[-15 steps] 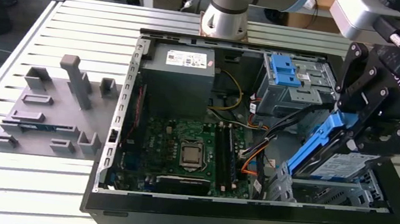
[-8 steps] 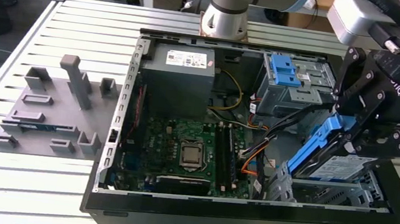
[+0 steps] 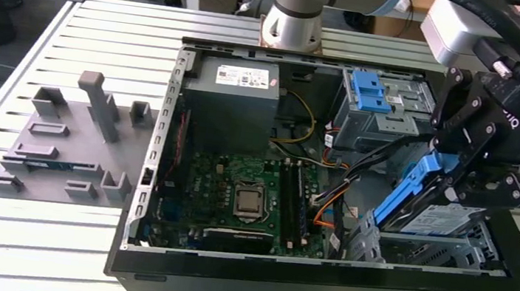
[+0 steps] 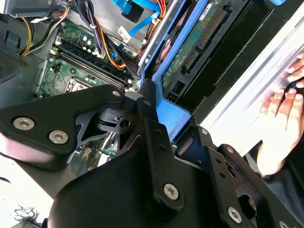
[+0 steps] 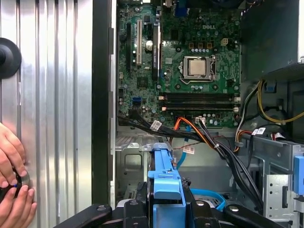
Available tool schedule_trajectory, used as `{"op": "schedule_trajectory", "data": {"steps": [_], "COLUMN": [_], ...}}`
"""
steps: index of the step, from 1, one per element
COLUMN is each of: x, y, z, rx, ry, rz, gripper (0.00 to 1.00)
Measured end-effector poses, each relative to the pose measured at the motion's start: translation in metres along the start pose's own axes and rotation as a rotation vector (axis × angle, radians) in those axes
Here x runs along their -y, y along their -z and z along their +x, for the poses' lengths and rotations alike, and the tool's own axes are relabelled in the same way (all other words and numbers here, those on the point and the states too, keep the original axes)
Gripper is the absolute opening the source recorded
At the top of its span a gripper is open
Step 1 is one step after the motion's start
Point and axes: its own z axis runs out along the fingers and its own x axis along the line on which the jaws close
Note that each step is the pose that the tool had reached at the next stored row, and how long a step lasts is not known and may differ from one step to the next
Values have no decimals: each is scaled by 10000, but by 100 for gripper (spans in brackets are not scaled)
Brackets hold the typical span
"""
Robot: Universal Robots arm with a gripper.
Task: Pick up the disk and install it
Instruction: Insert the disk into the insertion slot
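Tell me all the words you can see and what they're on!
On the power supply sticker: too small to read.
On the motherboard: tiny white print and a maker's mark, left unquoted.
On the cable tags: blurred.
On the disk, held in the jaws: nothing readable.

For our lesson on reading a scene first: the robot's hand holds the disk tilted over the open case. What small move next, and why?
Probably ease the disk down slightly toward the grey drive cage below. The hand is shut on its blue carrier, and the disk hangs tilted, its lower end just at the cage, not yet seated.
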Motion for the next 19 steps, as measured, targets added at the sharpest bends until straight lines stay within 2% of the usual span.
{"op": "schedule_trajectory", "data": {"steps": [19], "x": [-1], "y": [-171], "z": [5], "rx": [-1], "ry": [0], "rz": [0], "gripper": [36]}}
